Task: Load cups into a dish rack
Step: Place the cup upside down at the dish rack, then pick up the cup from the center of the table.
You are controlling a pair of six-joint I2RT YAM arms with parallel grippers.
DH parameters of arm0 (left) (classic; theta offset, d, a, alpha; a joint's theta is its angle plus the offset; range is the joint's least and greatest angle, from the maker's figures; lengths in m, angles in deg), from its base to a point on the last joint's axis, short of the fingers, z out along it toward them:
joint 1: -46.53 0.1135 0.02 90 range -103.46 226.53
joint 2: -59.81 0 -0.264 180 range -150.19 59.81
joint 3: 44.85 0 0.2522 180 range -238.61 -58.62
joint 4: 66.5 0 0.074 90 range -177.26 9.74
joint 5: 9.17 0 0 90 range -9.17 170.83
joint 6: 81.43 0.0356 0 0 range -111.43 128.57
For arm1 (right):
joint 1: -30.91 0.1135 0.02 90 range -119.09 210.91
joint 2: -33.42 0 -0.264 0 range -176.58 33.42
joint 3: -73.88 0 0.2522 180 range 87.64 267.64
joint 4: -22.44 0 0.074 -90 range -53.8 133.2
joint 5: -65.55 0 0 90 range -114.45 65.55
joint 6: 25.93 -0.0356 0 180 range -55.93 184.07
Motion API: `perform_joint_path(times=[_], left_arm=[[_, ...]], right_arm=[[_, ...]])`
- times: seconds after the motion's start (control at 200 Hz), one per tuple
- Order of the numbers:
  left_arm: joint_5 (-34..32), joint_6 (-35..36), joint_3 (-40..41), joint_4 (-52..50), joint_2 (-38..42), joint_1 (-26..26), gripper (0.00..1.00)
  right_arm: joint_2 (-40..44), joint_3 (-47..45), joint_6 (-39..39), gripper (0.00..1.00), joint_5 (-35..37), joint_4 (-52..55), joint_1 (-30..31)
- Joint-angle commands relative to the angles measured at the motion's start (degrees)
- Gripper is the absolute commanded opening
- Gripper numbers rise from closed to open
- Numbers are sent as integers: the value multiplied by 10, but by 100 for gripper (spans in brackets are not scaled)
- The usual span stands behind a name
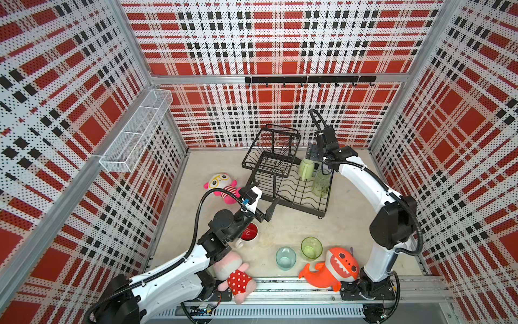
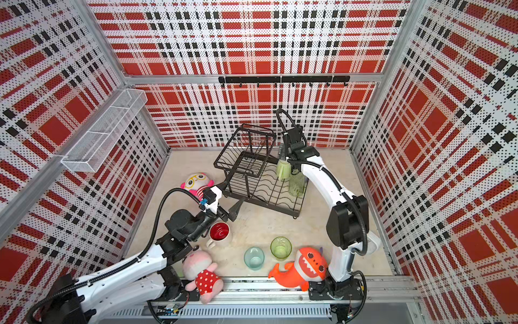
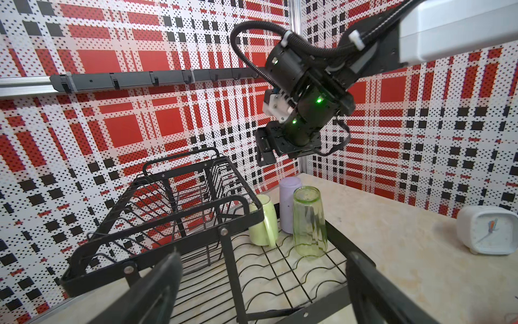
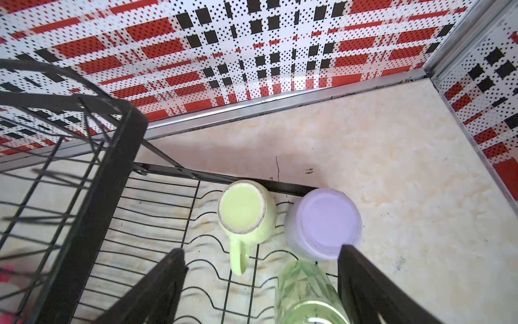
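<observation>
The black wire dish rack (image 1: 283, 165) stands at the back of the table. Three cups stand upside down on its lower tier: a pale green mug (image 4: 246, 207), a lilac tumbler (image 4: 322, 221) and a tall clear green glass (image 3: 308, 221). My right gripper (image 4: 262, 252) hangs open above them, holding nothing. Near the front, upright on the table, are a white mug with a red inside (image 1: 249, 234), a teal glass (image 1: 286, 258) and a short green glass (image 1: 311, 248). My left gripper (image 1: 269, 212) is open and empty by the rack's front corner, behind the white mug.
Three plush toys lie about: a yellow-faced one (image 1: 224, 186) left of the rack, a pink one in a red dotted dress (image 1: 232, 276) and an orange shark (image 1: 333, 268) at the front edge. A white clock (image 3: 489, 230) stands right of the rack. A mesh shelf (image 1: 137, 131) and hook rail (image 1: 308, 80) hang on the walls.
</observation>
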State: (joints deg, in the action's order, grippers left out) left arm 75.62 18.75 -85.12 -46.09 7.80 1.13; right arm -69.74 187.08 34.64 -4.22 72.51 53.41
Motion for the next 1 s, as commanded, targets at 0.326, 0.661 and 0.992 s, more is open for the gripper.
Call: perform_joint_path(times=[0.326,0.661,0.992], left_arm=[[-109,-49,7,-44,68,23,95],[-163,-179,-23,-257,132,123,95],[-45,-340,-49,-422,109,229,94]], right_arm=[[235,-208,50,100,-22,-132,3],[369,-341,130,100,-138,-183,5],[424,-390,203,100,-261,-173,6]])
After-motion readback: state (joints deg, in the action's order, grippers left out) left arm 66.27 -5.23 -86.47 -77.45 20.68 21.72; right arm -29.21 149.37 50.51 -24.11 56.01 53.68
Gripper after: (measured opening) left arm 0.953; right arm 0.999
